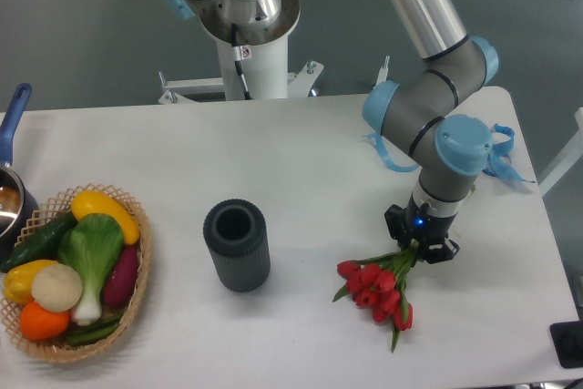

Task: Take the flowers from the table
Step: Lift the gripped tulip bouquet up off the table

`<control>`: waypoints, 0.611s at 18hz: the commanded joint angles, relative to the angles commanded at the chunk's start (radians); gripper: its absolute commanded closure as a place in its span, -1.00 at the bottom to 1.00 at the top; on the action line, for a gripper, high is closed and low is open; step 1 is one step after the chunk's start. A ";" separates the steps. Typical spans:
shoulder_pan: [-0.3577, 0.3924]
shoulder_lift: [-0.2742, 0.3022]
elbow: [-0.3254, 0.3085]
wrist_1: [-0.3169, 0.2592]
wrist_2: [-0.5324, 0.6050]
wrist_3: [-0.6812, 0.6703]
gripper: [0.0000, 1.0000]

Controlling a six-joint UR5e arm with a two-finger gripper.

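Camera view: white surface (301, 161) fills lower frame, grey floor beyond. Flowers (378, 291) lie lower right on it; hand (421, 248) sits at their stems, grip state cannot be told. Dark cylinder (237, 245) centre, basket (137, 302) lower left.

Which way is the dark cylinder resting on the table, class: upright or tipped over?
Upright. The dark cylinder stands on its base on the table, its round open mouth facing up and its ribbed side running straight down.

Single fixed camera, mounted high, facing the arm's pedestal (248, 61) across the worktop (301, 179) and tilted steeply down. Mid-range (near edge cropped). Pedestal sits beyond the far edge. No second view.
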 joint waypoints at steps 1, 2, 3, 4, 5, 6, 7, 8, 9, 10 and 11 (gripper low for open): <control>0.002 0.008 0.000 0.000 -0.002 0.000 0.58; 0.003 0.018 0.000 0.000 -0.002 0.000 0.58; 0.005 0.034 0.002 -0.002 -0.003 0.002 0.58; 0.006 0.047 0.002 0.000 -0.006 0.002 0.58; 0.008 0.061 0.006 -0.002 -0.011 0.000 0.58; 0.009 0.081 0.012 -0.002 -0.021 -0.008 0.57; 0.008 0.106 0.014 -0.003 -0.043 -0.033 0.57; 0.009 0.130 0.014 -0.003 -0.085 -0.067 0.57; 0.011 0.152 0.014 -0.002 -0.142 -0.096 0.57; 0.020 0.170 0.014 -0.002 -0.200 -0.118 0.57; 0.026 0.185 0.014 -0.002 -0.253 -0.130 0.57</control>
